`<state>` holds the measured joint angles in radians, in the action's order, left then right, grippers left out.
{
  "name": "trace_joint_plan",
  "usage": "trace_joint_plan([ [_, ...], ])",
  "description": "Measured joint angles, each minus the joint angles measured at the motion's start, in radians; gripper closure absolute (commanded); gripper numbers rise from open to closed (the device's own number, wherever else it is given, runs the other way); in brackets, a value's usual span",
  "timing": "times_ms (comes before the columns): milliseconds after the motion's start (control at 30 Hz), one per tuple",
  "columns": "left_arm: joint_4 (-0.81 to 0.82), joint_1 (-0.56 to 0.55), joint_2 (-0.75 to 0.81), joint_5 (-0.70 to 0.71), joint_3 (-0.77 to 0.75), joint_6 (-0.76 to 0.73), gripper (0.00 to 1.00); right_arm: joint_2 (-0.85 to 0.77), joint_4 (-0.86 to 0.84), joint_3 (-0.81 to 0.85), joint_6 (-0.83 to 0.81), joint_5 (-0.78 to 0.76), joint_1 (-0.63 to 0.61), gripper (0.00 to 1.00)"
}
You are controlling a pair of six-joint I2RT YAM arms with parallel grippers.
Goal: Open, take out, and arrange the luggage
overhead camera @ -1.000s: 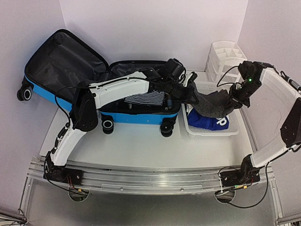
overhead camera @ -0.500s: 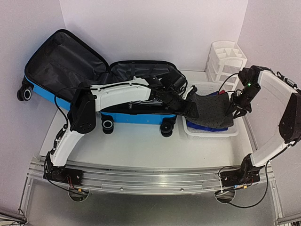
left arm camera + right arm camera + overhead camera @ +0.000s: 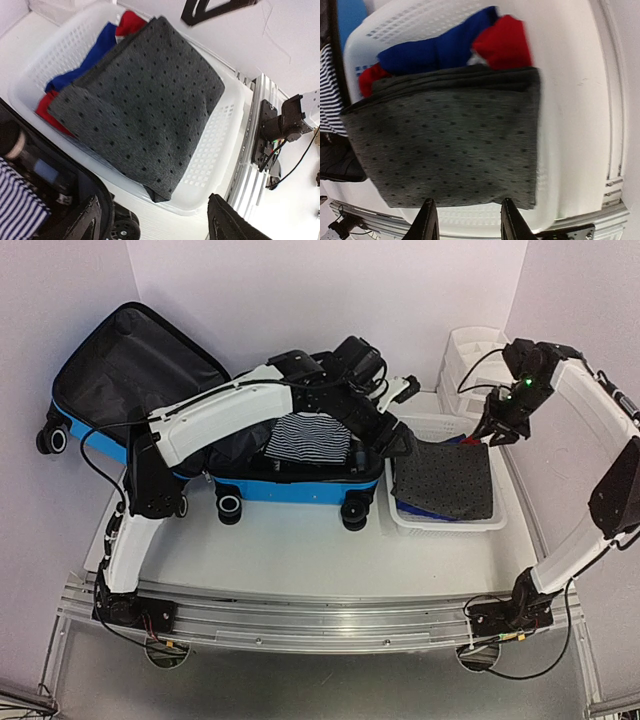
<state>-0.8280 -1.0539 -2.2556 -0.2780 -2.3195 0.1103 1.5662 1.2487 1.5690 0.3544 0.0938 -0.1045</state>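
Note:
The blue luggage (image 3: 290,487) lies open on the table, its dark lid (image 3: 130,370) propped at the back left, and a folded striped garment (image 3: 308,437) rests inside it. A grey dotted cloth (image 3: 450,480) lies folded flat on top of the white basket (image 3: 445,523). My left gripper (image 3: 398,443) hovers open between the luggage and the basket, holding nothing. My right gripper (image 3: 487,432) is open over the basket's far right corner, also holding nothing. In the left wrist view the left gripper (image 3: 155,225) is beside the grey cloth (image 3: 145,100). In the right wrist view the right gripper (image 3: 468,222) stands over the cloth's edge (image 3: 445,140).
Blue (image 3: 435,52) and red (image 3: 502,42) garments lie under the grey cloth in the basket. A white drawer organizer (image 3: 478,355) stands behind the basket at the back right. The luggage's wheels (image 3: 354,515) face the front. A metal rail (image 3: 320,625) runs along the near edge.
Both grippers have let go of the grey cloth, which now lies flat in the basket. The left gripper drew back towards the luggage and the right gripper lifted towards the back.

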Motion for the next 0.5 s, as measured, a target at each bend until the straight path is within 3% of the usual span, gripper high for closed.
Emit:
trace_joint_plan([
  [200,0.026,0.131,0.042,0.024,-0.036,-0.028,0.29,0.042,-0.231,-0.030,0.122,0.085,-0.225,0.90],
  [367,0.023,0.281,0.088,0.071,0.037,-0.043,0.29,0.163,-0.374,-0.083,0.197,0.097,-0.265,0.92],
  [500,0.016,0.338,0.120,0.089,0.102,-0.051,0.31,0.305,-0.445,-0.108,0.221,0.111,-0.298,0.92],
])
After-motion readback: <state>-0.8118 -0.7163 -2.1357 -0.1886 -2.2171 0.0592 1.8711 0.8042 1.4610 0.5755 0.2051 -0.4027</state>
